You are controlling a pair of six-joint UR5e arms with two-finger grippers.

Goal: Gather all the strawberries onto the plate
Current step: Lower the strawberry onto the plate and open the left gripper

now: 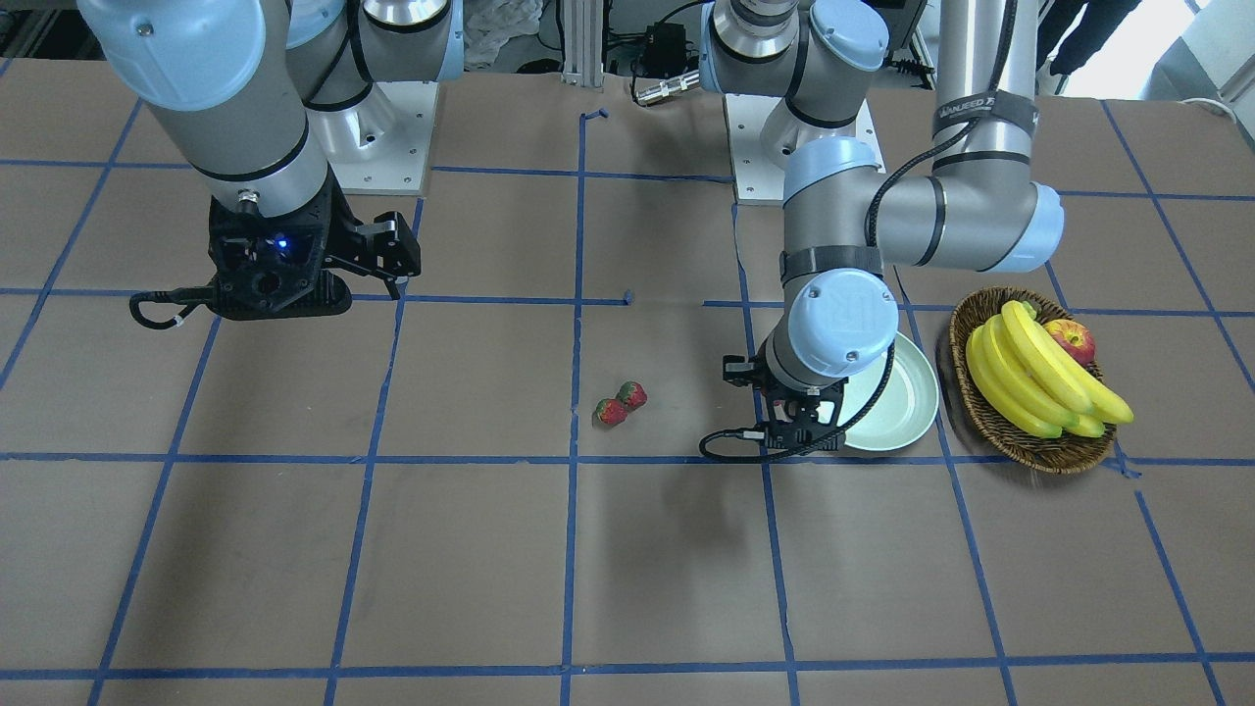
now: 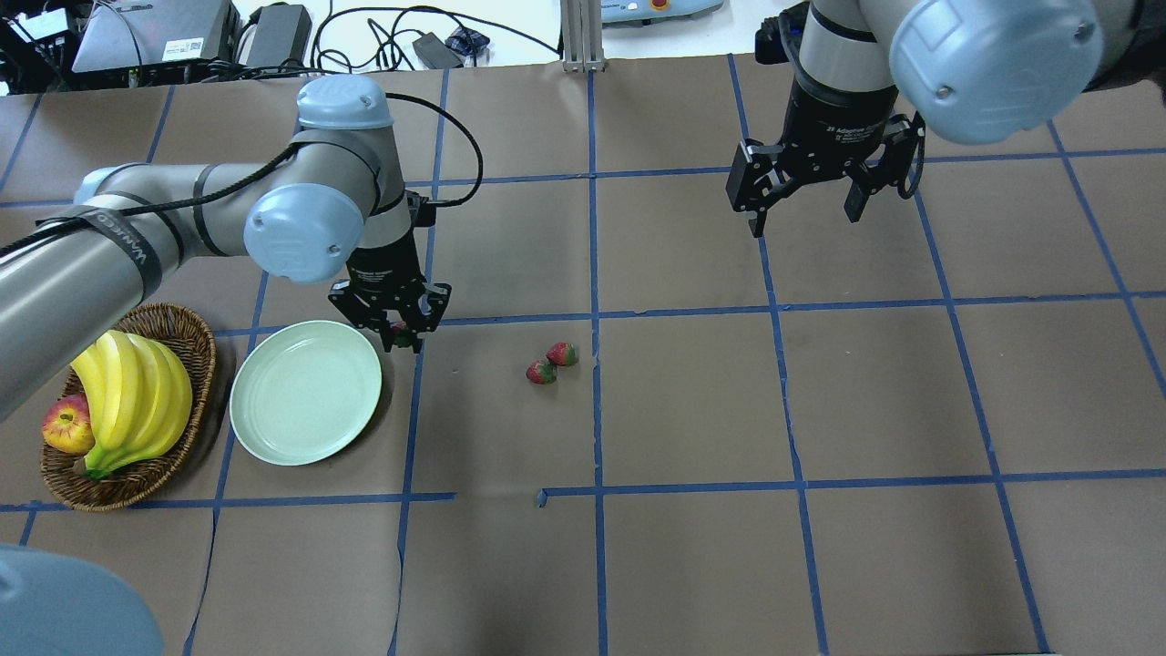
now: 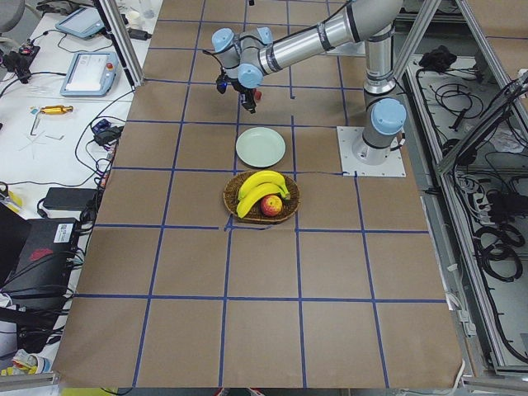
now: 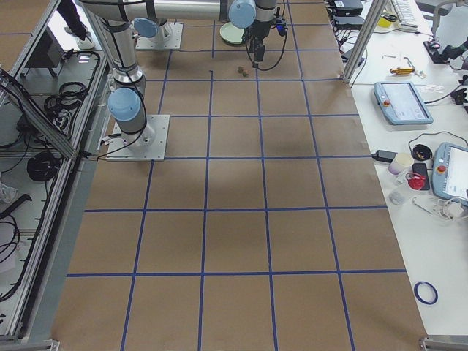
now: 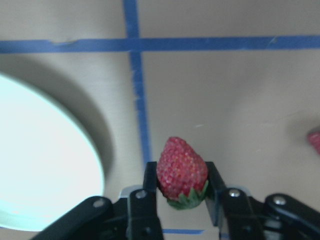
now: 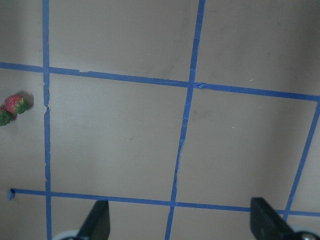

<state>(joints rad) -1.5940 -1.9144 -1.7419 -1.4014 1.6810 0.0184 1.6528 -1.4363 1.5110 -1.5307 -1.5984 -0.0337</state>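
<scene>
Left claw (image 5: 181, 175) clamps a strawberry (image 5: 182, 161) just beside the plate (image 2: 305, 392), while right claw (image 2: 806, 217) hangs spread wide and two more strawberries (image 2: 562, 353) lie side by side on the table (image 2: 692, 410).

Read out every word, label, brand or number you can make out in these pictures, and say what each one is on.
"WANJEED": white letters on the black strap around the left arm.
"UR": logo on the blue joint cap at that arm's wrist.
White print on the black wrist section of the right arm: too small to read.
Tablet screen in the exterior right view: too blurred to read.
</scene>
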